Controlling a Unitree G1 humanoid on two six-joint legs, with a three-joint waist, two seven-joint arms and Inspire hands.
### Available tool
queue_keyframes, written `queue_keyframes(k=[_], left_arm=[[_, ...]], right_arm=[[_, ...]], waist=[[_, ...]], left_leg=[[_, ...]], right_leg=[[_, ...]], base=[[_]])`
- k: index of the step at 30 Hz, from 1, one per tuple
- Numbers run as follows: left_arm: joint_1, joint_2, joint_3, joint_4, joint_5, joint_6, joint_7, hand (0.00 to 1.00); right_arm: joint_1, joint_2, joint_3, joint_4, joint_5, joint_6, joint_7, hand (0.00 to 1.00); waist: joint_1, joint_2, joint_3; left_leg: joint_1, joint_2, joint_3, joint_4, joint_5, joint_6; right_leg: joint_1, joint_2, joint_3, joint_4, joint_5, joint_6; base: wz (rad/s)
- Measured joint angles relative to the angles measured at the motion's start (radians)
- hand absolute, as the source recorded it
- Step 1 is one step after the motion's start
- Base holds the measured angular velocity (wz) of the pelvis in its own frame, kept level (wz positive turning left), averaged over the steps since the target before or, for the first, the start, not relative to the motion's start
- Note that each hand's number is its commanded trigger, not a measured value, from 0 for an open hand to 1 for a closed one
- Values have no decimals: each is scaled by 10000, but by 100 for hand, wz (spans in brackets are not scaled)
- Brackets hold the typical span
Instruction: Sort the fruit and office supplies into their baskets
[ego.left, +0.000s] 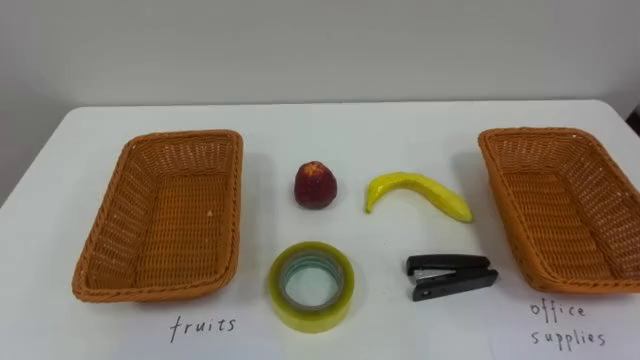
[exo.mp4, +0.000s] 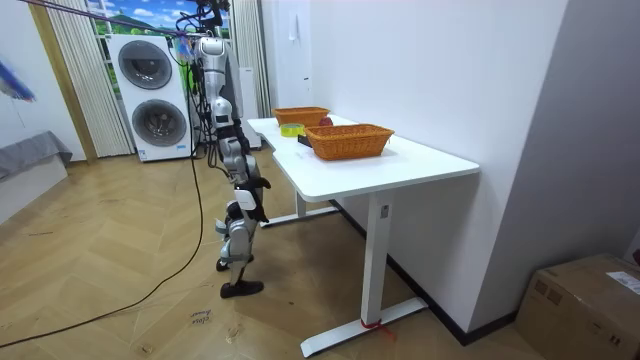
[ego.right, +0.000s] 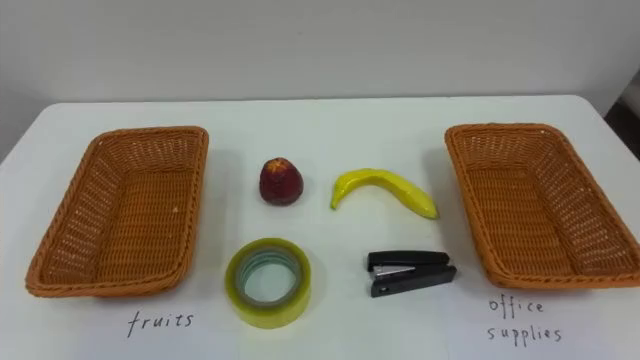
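Robot is standing on the wooden floor at the long edge of the white surface, facing it, upright. Its right hand is hanging low at its side, below the surface's edge. Spread or curled: cannot tell at this range.

Left to right across the surface:

- Left basket, woven, orange-brown, is sitting near the left edge with its long side running from near edge to far edge. Nothing is lying in it. A handwritten label is showing on the surface at the near edge, just in front of the basket's near right corner.
- Apple, dark red, is sitting upright just right of the left basket, apart from it, about mid-depth.
- Tape roll, yellowish and clear, is lying flat with its hole facing up, toward the near edge, straight in front of the apple and not touching it.
- Banana, yellow, is lying curved right of the apple, well apart from it, its far end pointing toward the right basket.
- Stapler, black, is lying closed in front of the banana, level with the tape roll, just beside the right basket but apart from it.
- Right basket, same weave, is sitting at the right edge, holding nothing. A second handwritten label is showing at the near edge before it.

All four items are lying on the bare surface between the baskets.
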Motion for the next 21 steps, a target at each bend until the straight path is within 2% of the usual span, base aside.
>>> queue_keyframes(k=[14,21], left_arm=[[-21,22,6,-6,-78,96,-173,0],[-5,194,49,-16,-69,126,-206,0]], right_arm=[[16,-56,257,141,-102,40,-10,0],[69,-46,-111,216,-75,144,-361,0]], waist=[[182,-17,-1],[131,-72,-13]], left_leg=[[53,-1,0,3,0,0],[58,-8,-14,12,1,1]], right_leg=[[-10,8,-22,-7,0,0],[-2,-3,-27,9,0,0]], base=[[0],[0]])
